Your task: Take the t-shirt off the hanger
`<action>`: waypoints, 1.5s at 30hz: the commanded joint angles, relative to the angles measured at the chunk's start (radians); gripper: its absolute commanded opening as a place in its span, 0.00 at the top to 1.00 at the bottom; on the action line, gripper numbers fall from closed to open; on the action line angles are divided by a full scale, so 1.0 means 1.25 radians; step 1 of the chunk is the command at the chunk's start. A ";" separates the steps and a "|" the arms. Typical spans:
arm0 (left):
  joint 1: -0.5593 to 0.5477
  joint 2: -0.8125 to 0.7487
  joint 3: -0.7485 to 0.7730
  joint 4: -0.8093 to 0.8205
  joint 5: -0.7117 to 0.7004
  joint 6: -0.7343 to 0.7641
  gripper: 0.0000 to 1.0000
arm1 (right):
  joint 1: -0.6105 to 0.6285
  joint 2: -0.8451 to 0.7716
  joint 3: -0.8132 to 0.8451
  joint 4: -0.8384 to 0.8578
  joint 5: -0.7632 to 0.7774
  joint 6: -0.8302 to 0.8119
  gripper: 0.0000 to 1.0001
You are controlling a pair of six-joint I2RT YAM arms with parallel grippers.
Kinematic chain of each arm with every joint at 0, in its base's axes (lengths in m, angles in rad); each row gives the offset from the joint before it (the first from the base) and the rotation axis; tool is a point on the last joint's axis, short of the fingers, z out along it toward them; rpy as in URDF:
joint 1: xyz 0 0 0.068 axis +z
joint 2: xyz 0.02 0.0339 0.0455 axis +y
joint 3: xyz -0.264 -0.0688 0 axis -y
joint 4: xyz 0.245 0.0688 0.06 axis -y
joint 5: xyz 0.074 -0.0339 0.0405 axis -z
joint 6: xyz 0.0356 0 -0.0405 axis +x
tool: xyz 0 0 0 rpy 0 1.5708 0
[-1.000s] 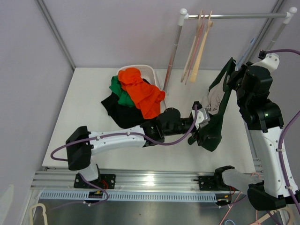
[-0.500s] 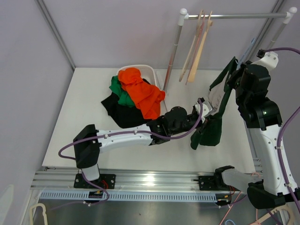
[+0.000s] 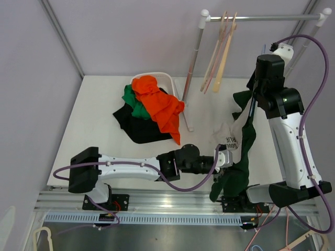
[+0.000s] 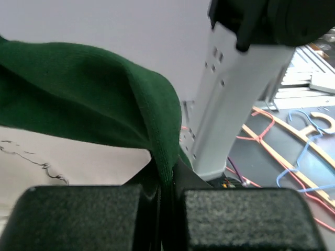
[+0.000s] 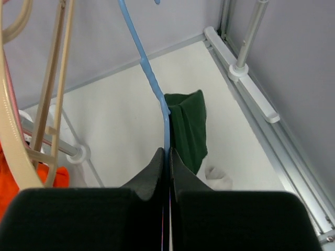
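Top view first: the right arm is reared up high at the back right, its right end effector (image 3: pixel 255 98) clamped on the blue hanger (image 3: pixel 252 111). The dark green t-shirt (image 3: pixel 243 147) drapes from there in one long strip, down and forward to the near edge of the desk (image 3: pixel 99 120). That's where the left arm comes in, stretched low along the front, with the left end effector (image 3: pixel 229 157) pinching the shirt's lower part just beside the pale printed lining. So the garment's long axis runs from the hanger, high and far, to the left end effector, low and near. By my read the left arm has the job of drawing it down off the hanger while the right simply holds. A basket of orange, green and black clothes (image 3: pixel 152 102) sits well apart to the left, and the wooden hangers (image 3: pixel 220 52) on the rail are out of it. Over to the left wrist: the jaws are shut tight on a fold of green cloth (image 4: pixel 166 162), which rises up and off to the left. The right arm's white link stands just behind. Now the right wrist: the jaws are closed on the thin blue shaft (image 5: pixel 149 68), and the green shirt (image 5: pixel 188 125) shows beyond the fingertips, just right of the shaft. I'd say it isn't free of the hanger yet.
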 commanded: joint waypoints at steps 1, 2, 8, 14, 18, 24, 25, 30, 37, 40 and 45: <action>-0.032 0.031 -0.040 0.045 0.178 -0.064 0.99 | -0.005 0.015 0.071 0.059 0.054 -0.020 1.00; -0.035 0.034 -0.056 0.068 0.176 -0.072 0.99 | -0.007 0.018 0.076 0.051 0.051 -0.022 1.00; -0.026 0.073 0.008 0.002 0.037 -0.055 0.99 | -0.005 0.004 0.130 -0.033 -0.066 -0.017 1.00; 0.098 0.129 0.184 -0.226 -0.094 -0.236 0.99 | -0.002 0.018 0.235 -0.223 -0.218 -0.030 1.00; 0.167 0.123 0.187 -0.269 -0.088 -0.358 0.99 | 0.001 -0.068 0.154 -0.149 -0.227 -0.061 1.00; 0.206 0.055 0.074 -0.355 -0.176 -0.422 0.99 | 0.001 -0.208 0.080 0.074 -0.211 -0.122 1.00; 0.206 0.041 0.066 -0.366 -0.182 -0.418 0.99 | 0.001 -0.219 0.079 0.087 -0.209 -0.122 1.00; 0.202 -0.094 -0.031 -0.404 -0.235 -0.406 0.99 | 0.002 -0.201 0.102 0.112 -0.188 -0.143 1.00; 0.281 -0.165 0.349 -0.789 -0.175 -0.321 0.99 | 0.001 -0.169 0.035 0.200 -0.216 -0.134 1.00; 0.383 -0.094 0.579 -0.894 -0.105 -0.301 0.99 | -0.001 -0.148 0.031 0.231 -0.209 -0.137 1.00; 0.559 0.139 1.044 -1.012 -0.060 -0.327 0.99 | -0.003 -0.067 0.064 0.311 -0.233 -0.150 1.00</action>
